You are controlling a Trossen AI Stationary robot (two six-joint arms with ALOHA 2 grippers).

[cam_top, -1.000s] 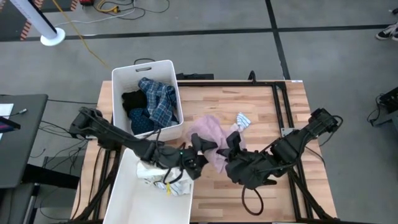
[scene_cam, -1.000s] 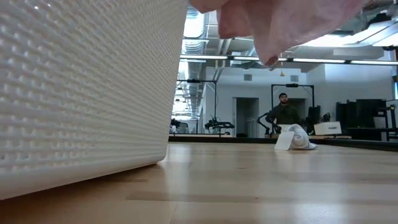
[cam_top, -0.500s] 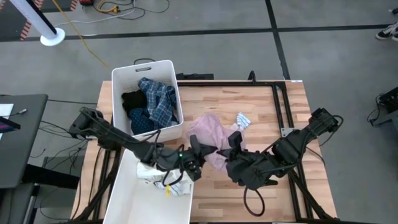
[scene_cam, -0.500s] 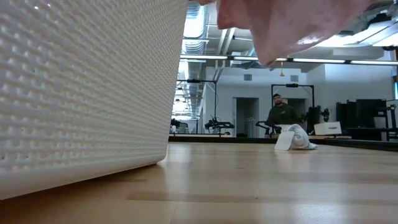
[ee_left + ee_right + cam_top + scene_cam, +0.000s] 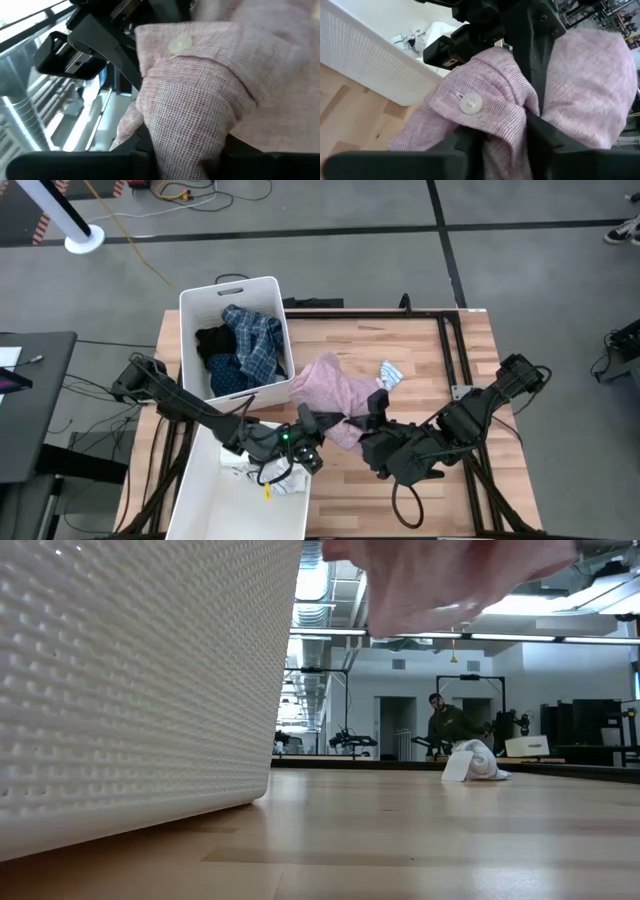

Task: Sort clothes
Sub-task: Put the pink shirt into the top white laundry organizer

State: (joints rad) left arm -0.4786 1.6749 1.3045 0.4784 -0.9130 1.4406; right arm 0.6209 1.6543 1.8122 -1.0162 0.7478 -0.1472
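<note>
Wooden table at frame centre; pink shirt held lifted there, pinched by left tool and right tool; transfer judged best kept taut, left released last.

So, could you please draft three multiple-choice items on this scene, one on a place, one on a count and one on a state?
1. Where does the blue plaid shirt lie?
A. In the far white bin
B. On the bare table
C. In the near bin

2. How many white bins does the high view show?
A. One
B. Two
C. Three

3. How is the pink shirt at this moment?
A. Folded flat in a bin
B. Lifted off the wooden table, with both grippers at it
C. Lying untouched on the floor

Answers: 1 A, the plaid cloth sits inside the far bin. 2 B, the far bin and the near bin. 3 B, the left gripper and right gripper meet at the shirt, and the low view shows it hanging clear of the tabletop.
</note>
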